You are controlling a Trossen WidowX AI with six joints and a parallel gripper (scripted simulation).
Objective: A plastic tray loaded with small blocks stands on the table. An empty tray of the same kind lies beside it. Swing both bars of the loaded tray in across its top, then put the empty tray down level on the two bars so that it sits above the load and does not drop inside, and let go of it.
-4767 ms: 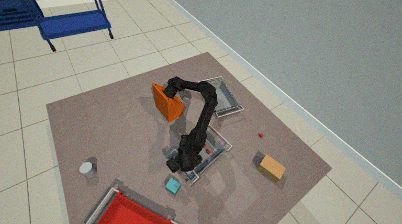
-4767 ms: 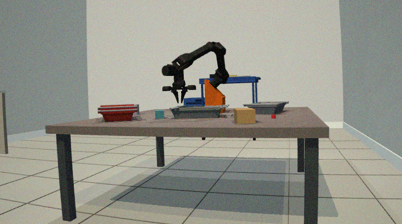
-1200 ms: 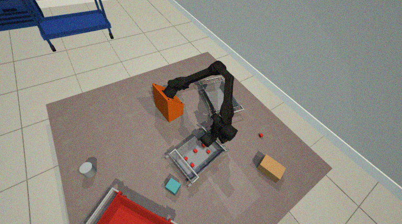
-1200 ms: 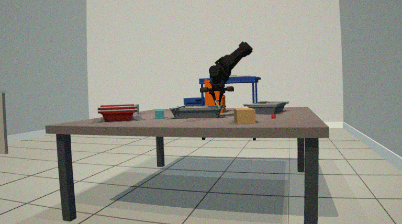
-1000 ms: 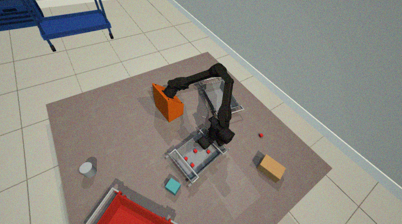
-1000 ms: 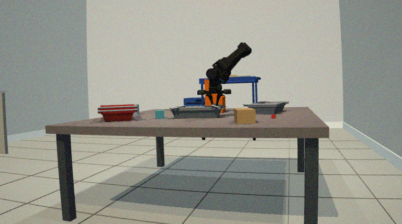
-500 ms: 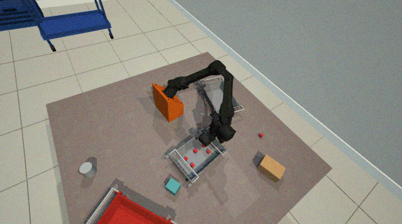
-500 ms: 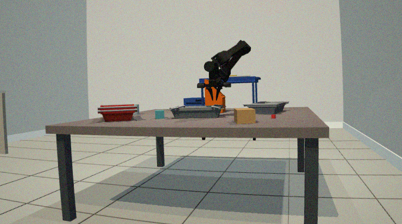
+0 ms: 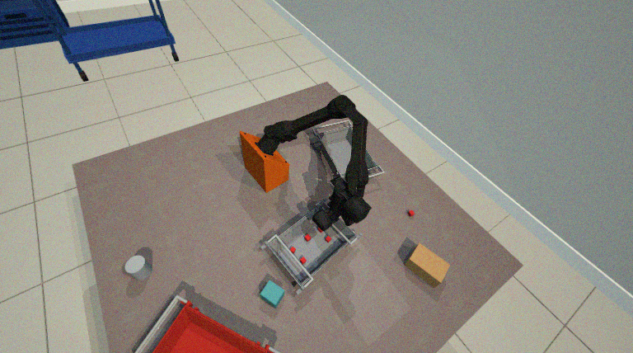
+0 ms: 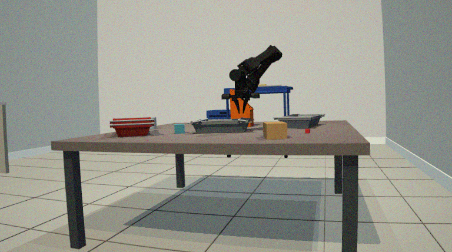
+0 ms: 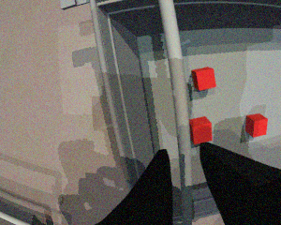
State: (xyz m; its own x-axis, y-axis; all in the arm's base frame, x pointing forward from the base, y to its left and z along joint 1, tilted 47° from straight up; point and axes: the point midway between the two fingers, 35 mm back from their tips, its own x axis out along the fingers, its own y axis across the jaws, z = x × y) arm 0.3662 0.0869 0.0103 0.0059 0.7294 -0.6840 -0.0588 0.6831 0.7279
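The loaded tray [image 9: 326,260] [image 10: 221,128] [image 11: 131,80] stands on the table with several small red blocks [image 9: 307,237] [image 11: 203,79] inside. Its left bar [image 9: 293,258] lies across the top just inside the left end. Its right bar [image 9: 341,232] [image 11: 173,52] is inward of the right end rim, over the load; whether it rests down is unclear. My gripper [image 10: 240,112] [image 11: 184,154] points down over this tray, fingers slightly apart on either side of the right bar, not pinching it. Its fingertips are hidden in the top view. The empty tray [image 9: 339,150] [image 10: 301,122] stands behind, partly hidden by the arm.
An orange arm base [image 9: 265,167] stands at the back. A teal block [image 9: 272,294] [image 10: 179,128] is near the loaded tray's left end. A tan block [image 9: 427,265] [image 10: 275,130] and a loose red block [image 9: 410,213] lie right. A grey cylinder [image 9: 138,267] and a red tray [image 9: 195,337] [image 10: 132,131] are left.
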